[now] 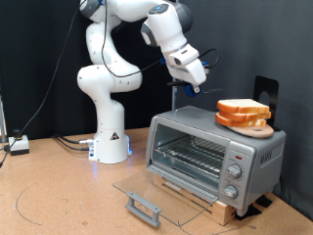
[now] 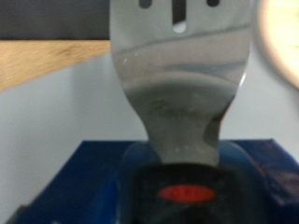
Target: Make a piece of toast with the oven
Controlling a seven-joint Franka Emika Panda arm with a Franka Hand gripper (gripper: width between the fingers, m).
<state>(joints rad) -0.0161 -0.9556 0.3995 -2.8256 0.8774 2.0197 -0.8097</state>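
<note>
The silver oven (image 1: 217, 149) stands at the exterior view's right with its glass door (image 1: 147, 191) dropped open and the wire rack bare inside. A stack of toast (image 1: 242, 110) slices lies on a round wooden plate (image 1: 258, 126) on the oven's roof. My gripper (image 1: 194, 82) hangs in the air above the oven's left end, to the left of the toast and apart from it. In the wrist view a metal spatula (image 2: 179, 70) with a black handle (image 2: 183, 194) reaches out from the hand, gripped between blue pieces.
The oven sits on a low wooden base (image 1: 201, 199) on the brown table. The door's grey handle (image 1: 143, 208) juts out low at the front. The arm's white base (image 1: 110, 137) stands behind on the left. A black stand (image 1: 265, 91) rises behind the plate.
</note>
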